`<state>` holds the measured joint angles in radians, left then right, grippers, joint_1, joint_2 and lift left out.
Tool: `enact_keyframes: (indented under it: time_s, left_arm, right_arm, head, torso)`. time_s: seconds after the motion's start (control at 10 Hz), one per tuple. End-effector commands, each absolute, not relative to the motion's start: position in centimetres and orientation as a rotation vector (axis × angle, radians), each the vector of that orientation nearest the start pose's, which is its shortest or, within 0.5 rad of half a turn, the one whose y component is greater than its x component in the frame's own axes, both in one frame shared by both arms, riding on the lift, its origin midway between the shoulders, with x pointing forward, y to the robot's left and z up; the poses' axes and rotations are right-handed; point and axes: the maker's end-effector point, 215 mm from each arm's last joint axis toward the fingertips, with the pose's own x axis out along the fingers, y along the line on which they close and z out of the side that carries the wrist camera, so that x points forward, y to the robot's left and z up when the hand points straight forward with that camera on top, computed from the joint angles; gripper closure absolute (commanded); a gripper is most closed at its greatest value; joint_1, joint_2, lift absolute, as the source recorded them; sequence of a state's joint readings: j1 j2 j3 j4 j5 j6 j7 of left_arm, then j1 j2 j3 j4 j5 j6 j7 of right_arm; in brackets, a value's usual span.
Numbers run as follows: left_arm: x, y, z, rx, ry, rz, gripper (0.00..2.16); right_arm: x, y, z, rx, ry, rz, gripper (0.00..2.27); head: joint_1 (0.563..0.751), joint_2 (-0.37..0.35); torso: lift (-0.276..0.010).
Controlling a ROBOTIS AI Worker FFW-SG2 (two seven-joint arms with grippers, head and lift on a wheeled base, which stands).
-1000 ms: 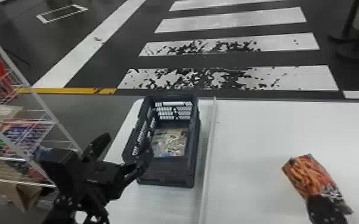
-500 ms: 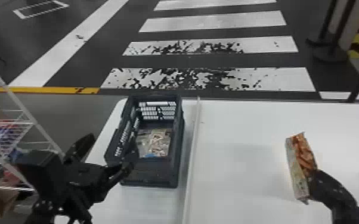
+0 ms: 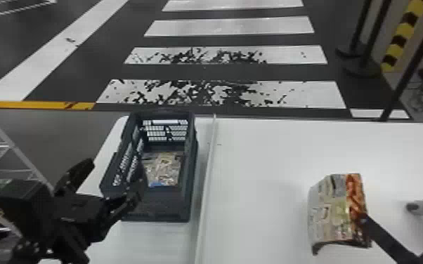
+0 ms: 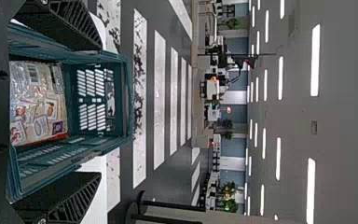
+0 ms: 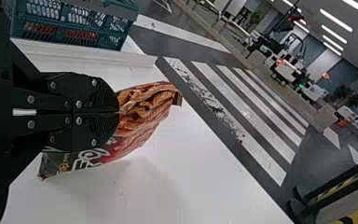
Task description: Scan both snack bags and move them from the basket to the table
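White table [image 3: 263, 158] below, right fingers [image 3: 384, 235] pinch snack bag [image 3: 333, 210], seemingly edgewise.

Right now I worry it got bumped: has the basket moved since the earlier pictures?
No. In the head view the basket sits just left of the white ridge, with the same narrow gap as before.
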<state>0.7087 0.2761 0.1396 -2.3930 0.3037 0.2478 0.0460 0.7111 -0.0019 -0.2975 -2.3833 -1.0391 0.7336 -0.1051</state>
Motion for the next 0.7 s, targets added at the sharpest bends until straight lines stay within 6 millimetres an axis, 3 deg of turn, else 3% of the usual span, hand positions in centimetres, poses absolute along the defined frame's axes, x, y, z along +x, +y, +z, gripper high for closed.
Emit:
enact_keyframes:
  time_s: [0.0,0.3,0.5,0.6]
  left_arm:
    - [39.9,27.4,-29.4,0.007,0.132,-0.065,0.03]
    - [39.9,26.7,-29.7,0.01,0.138,-0.076,0.03]
    - [39.7,26.4,-29.7,0.009,0.138,-0.083,0.03]
    - [39.5,26.3,-29.9,0.01,0.143,-0.088,0.03]
  right_arm:
    - [34.2,-23.8,-40.4,0.803,0.562,0.017,2.25]
    - [33.0,-27.6,-42.2,0.713,0.58,-0.087,2.19]
    - [32.7,-30.2,-43.0,0.651,0.58,-0.156,1.86]
    - [32.9,-31.3,-43.0,0.628,0.564,-0.181,0.81]
  head:
    - [0.695,0.104]
    - [0.695,0.033]
    - [0.695,-0.017]
    - [0.695,-0.044]
  torso:
    - [-0.098]
    - [-0.098]
    - [-0.098]
    - [-0.098]
